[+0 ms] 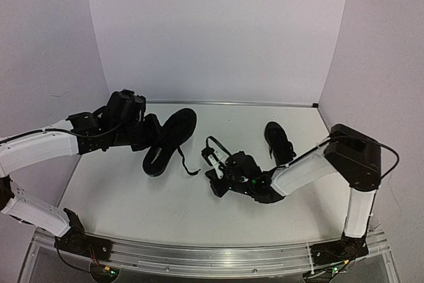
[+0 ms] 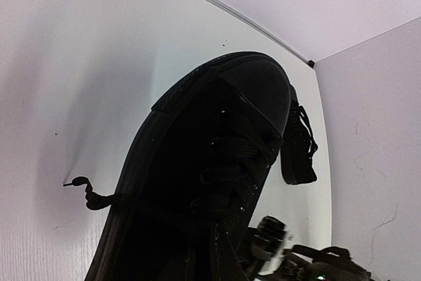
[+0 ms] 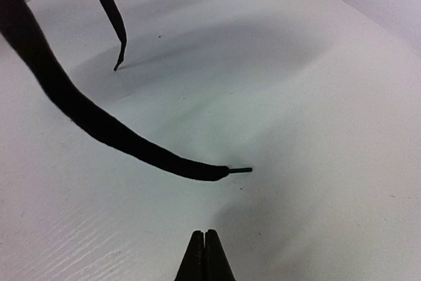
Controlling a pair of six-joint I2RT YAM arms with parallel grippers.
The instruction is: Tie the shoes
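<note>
One black shoe lies on the white table [image 1: 132,197] and another is held up above it by the left gripper, and we count no more than these two. The first shoe [image 1: 169,138] is left of the middle, with its toe pointing to the back wall and a little to the right. The second shoe [image 1: 278,140] is smaller in the top view and lies well apart from it, near the right wall.

Two arms reach over the table, one from each side. The left gripper [image 1: 151,134] is just beside the left side of the first shoe. Its fingers are hard to make out against the black shoe, which it holds up. In the left wrist view the first shoe [image 2: 217,162] fills most of the picture. One lace end [image 2: 89,195] goes out from its left side onto the table, and the second shoe [image 2: 299,143] is seen behind its toe.

The right gripper [image 1: 217,180] is low over the table between the two shoes, nearer to the first. In its own view the right gripper [image 3: 204,255] has both fingertips pressed together, and we see nothing between them. We count two lace pieces in front of it. One thick lace [image 3: 99,126] curves down from the upper left, and its tip hangs above the table just ahead of the fingertips, not touching them. One thinner lace [image 3: 108,4] hangs further back, with its tip on the table.
</note>
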